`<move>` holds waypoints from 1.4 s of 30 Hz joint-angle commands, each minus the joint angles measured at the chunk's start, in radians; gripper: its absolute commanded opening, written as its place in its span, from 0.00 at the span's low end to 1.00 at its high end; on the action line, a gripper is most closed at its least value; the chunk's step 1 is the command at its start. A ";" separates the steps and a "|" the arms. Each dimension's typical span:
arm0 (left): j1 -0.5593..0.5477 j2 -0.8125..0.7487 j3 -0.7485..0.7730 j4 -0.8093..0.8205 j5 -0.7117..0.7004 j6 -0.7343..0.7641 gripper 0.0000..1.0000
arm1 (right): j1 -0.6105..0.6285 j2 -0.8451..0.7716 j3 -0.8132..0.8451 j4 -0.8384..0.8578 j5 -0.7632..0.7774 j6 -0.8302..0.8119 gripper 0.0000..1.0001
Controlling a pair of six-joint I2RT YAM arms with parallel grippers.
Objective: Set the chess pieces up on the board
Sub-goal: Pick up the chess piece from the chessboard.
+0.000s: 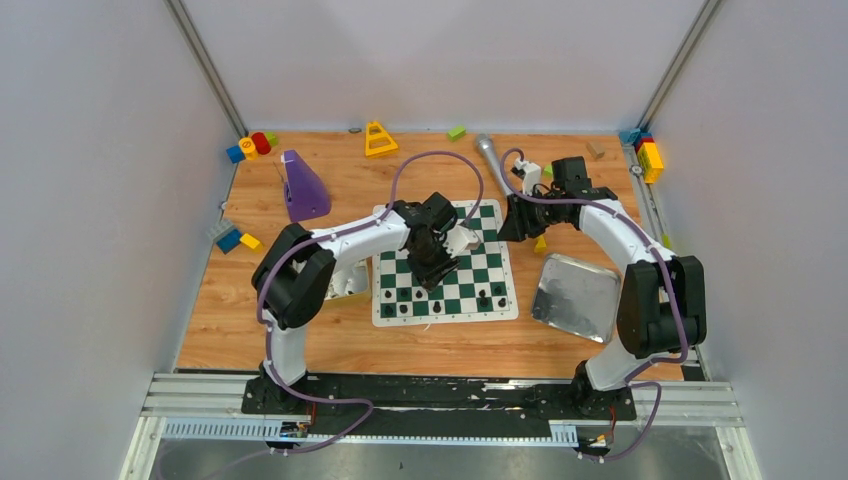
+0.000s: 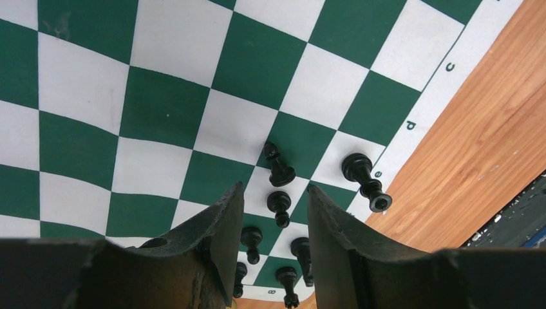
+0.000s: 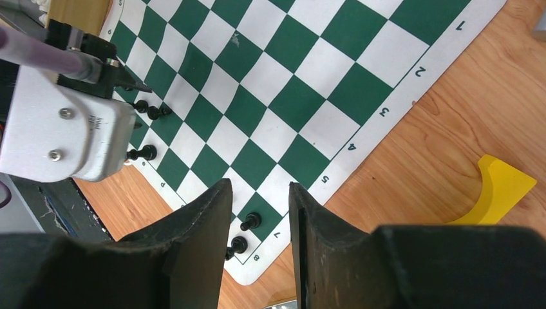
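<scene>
**Operator:** State of the left gripper (image 2: 275,190)?

**Technician:** Jaws apart, low over the board (image 2: 161,109). A black pawn (image 2: 279,207) stands in the gap; neither finger visibly touches it.

**Operator:** The right gripper (image 3: 259,186)?

**Technician:** Jaws apart, nothing between them. It hangs above the board's numbered edge, near a yellow block (image 3: 502,187) on the table (image 1: 300,330).

**Operator:** Location of the chess pieces (image 1: 484,300)?

**Technician:** Black ones, on the board rows nearest the arm bases.

Black chess pieces (image 2: 281,170) stand near the board (image 2: 161,109) edge.
</scene>
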 commanded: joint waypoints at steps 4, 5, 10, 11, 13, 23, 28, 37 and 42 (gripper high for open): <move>-0.012 0.031 0.045 -0.002 -0.001 -0.016 0.47 | -0.005 -0.046 -0.004 0.022 -0.038 0.004 0.39; -0.014 0.034 0.044 -0.001 -0.001 -0.016 0.47 | -0.006 -0.044 -0.004 0.023 -0.037 0.004 0.39; -0.028 0.045 0.040 0.002 0.000 -0.017 0.47 | -0.004 -0.045 -0.006 0.023 -0.040 0.004 0.39; -0.030 0.048 0.038 0.004 -0.002 -0.019 0.46 | -0.005 -0.045 -0.007 0.023 -0.040 0.004 0.39; -0.033 0.054 0.036 0.005 -0.007 -0.021 0.45 | -0.006 -0.047 -0.009 0.023 -0.040 0.004 0.39; -0.042 0.068 0.032 0.010 -0.029 -0.017 0.39 | -0.005 -0.046 -0.009 0.023 -0.045 0.004 0.39; -0.042 0.071 0.033 0.014 -0.034 -0.015 0.35 | -0.006 -0.048 -0.011 0.023 -0.046 0.005 0.39; -0.043 0.050 0.034 0.014 -0.038 -0.002 0.26 | -0.005 -0.056 -0.004 0.019 -0.061 0.009 0.39; -0.041 -0.016 0.028 0.030 -0.034 0.030 0.22 | -0.006 -0.067 0.014 0.015 -0.121 0.025 0.40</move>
